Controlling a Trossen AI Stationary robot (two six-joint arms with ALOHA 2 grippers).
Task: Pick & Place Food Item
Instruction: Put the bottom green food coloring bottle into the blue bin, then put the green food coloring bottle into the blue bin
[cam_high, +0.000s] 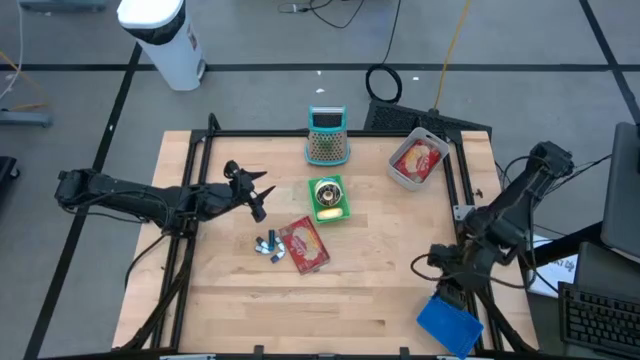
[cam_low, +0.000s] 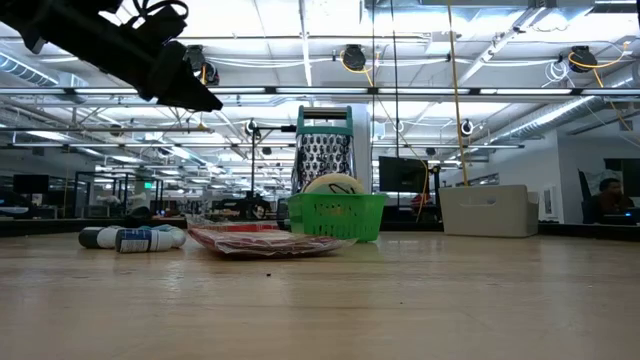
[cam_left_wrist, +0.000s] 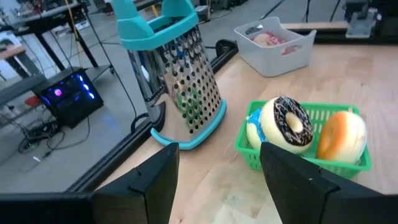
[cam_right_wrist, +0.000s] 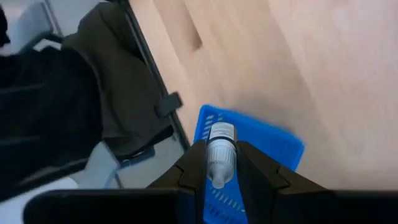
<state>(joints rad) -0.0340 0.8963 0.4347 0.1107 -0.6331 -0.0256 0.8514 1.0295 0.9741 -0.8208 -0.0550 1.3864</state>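
Observation:
My right gripper (cam_right_wrist: 219, 163) is shut on a small white bottle (cam_right_wrist: 219, 149) above a blue basket (cam_right_wrist: 267, 144) at the table's near right corner (cam_high: 448, 325). My left gripper (cam_left_wrist: 217, 168) stands open and holds nothing. It hangs above the table to the left of a green basket (cam_left_wrist: 305, 155) and points at it. The green basket holds a chocolate donut (cam_left_wrist: 287, 123) and a bun (cam_left_wrist: 342, 135). In the high view my left gripper (cam_high: 256, 198) is left of this basket (cam_high: 328, 198). A red packet (cam_high: 303, 245) and small bottles (cam_high: 267, 245) lie flat on the table. My right gripper pinches the small bottle's white body (cam_right_wrist: 217, 165) between its two fingers, one on each side. The labelled end (cam_right_wrist: 222, 132) juts out past the fingertips. The fingers slant downward, and the bottle is lifted clear above the blue basket.
A teal box grater (cam_high: 326, 138) stands upright behind the green basket. A white bin (cam_high: 418, 160) with a red packet inside sits at the far right. Black frame rails (cam_high: 190, 190) run along the table's left and right sides. Bare wood lies along the near edge.

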